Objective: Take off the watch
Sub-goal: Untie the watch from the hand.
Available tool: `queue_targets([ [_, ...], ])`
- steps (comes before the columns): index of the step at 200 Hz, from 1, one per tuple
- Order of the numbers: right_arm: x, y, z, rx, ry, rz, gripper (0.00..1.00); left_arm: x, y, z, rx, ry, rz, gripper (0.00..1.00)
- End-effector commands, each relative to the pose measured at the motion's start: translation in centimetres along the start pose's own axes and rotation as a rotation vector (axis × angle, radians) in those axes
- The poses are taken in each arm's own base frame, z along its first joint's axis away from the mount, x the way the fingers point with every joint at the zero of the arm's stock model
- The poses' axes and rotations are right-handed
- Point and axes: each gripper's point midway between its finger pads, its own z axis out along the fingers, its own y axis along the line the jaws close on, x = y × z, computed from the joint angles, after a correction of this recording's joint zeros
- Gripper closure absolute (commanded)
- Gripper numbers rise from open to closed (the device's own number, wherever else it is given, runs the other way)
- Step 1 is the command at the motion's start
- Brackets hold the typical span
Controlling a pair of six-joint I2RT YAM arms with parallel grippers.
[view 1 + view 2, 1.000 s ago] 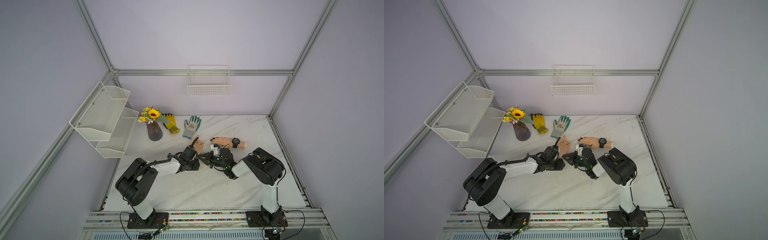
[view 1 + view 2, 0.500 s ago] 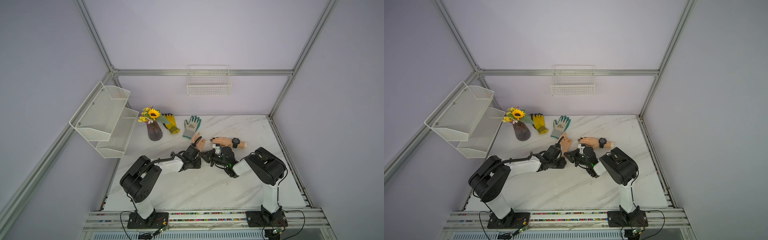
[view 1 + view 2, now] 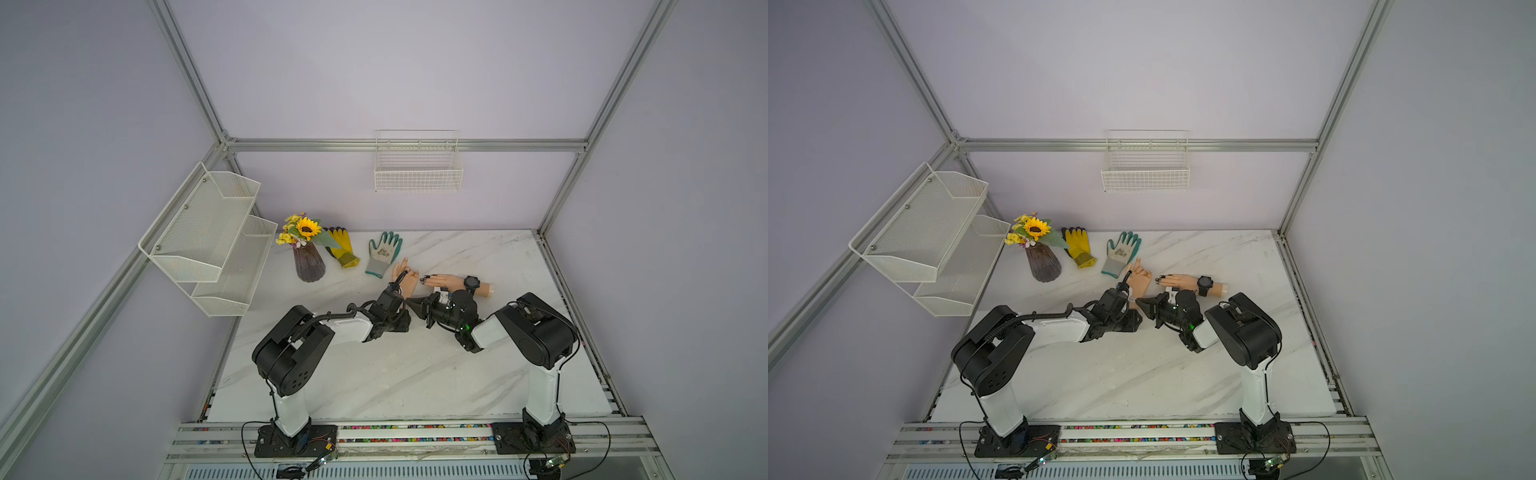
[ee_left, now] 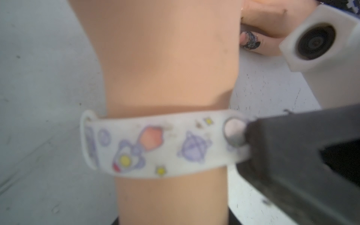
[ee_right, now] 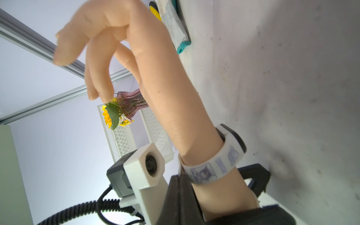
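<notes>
Left wrist view — right gripper [image 4: 251, 136], jaws together, touches watch strap [image 4: 155, 150]; right wrist view — left gripper [image 5: 218, 187] clamps mannequin forearm [image 5: 175, 101].

White, cartoon-printed watch strap [image 4: 155, 148]

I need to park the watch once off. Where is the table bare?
Bare: the front strip of table between the arm bases, and the right rear corner behind the black-watch hand. Crowded, rear left to middle: vase, yellow glove, green glove, left tool, right tool.
</notes>
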Motion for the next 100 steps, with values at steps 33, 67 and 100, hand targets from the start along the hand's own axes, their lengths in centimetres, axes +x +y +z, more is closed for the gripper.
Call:
queue_targets([
  [33,0.1,11.3,-2.4,-0.354,0.014,-0.081,1.0,24.5,8.9,-2.7,-0.278,0.874,-0.006,1.0],
  [67,-2.2,11.1,-3.2,-0.356,-0.034,-0.035,1.0,25.5,9.6,-2.8,-0.312,0.911,-0.006,1.0],
  [100,-4.4,11.1,-4.2,-0.36,-0.081,-0.018,1.0,26.0,10.2,-2.9,-0.347,0.929,-0.008,1.0],
])
